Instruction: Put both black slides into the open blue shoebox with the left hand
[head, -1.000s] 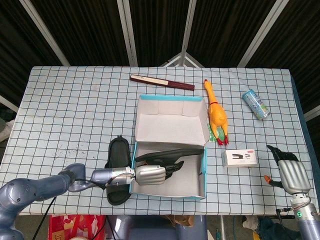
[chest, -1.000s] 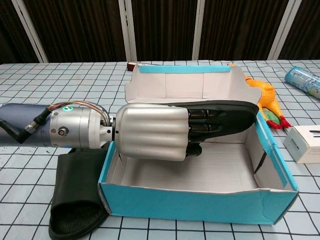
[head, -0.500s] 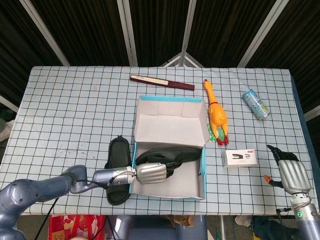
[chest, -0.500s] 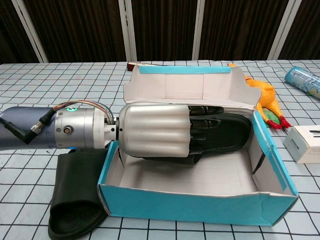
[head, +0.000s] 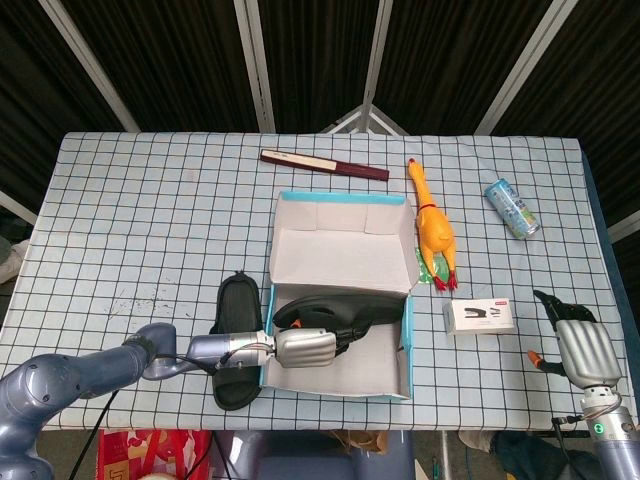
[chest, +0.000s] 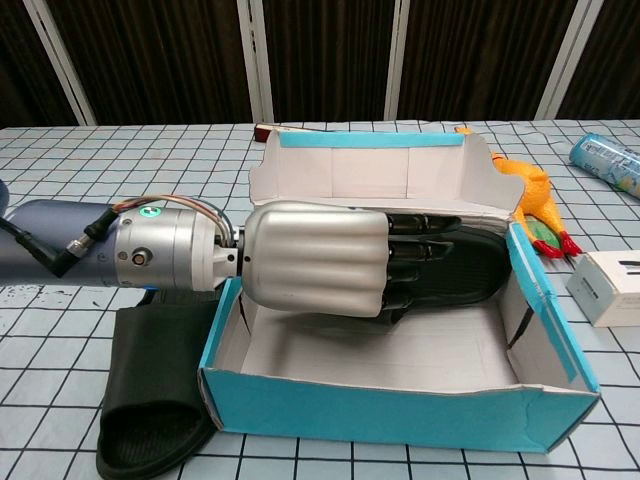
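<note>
Head view shows the checked table (head: 130, 200) carrying everything, with the open blue shoebox (head: 340, 375) standing near the middle of its front edge, lid flap folded up toward the back. The robot's left arm reaches in from the front-left corner, and the left hand (head: 303, 347) sits inside the box over its left wall. In the chest view that hand's fingers (chest: 405, 262) are curled around one black slide (chest: 465, 265), gripping it; the slide lies along the back part of the box interior, its far end near the right wall, though whether it rests on the box floor cannot be told. The second black slide (head: 236, 340) lies flat on the table just beside the box's left wall, partly under the left forearm. The right hand (head: 584, 352) is at the front-right corner of the table, its back toward the camera, open, with its thumb apart from the fingers. A yellow rubber chicken (head: 432, 227) lies just beside the box's right rear corner. A dark red folded fan (head: 324, 165) lies behind the box, toward the back edge. A white stapler box (head: 479, 316) sits right of the shoebox, and a drink can (head: 512, 208) lies toward the right edge.
</note>
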